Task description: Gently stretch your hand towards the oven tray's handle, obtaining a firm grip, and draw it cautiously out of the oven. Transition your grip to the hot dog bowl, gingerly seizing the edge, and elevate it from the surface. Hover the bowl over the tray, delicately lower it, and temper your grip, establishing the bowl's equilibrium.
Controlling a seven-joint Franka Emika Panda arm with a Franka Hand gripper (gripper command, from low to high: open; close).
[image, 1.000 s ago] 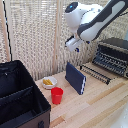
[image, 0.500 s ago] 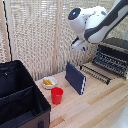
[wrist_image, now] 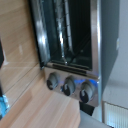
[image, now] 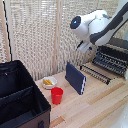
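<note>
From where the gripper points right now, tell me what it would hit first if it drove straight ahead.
Probably the oven: the wrist view looks straight at its open front, with the oven tray inside and knobs alongside. The gripper's fingers are not visible, and depth is unclear, so which part comes first is uncertain.

Backdrop is a pale woven reed blind (image: pixel 37 35) hanging in vertical panels across the whole rear of the scene, above a light wooden tabletop (image: pixel 95 107) with visible plank seams, lit evenly and softly, its grain also showing in the wrist view (wrist_image: pixel 45 107).
</note>
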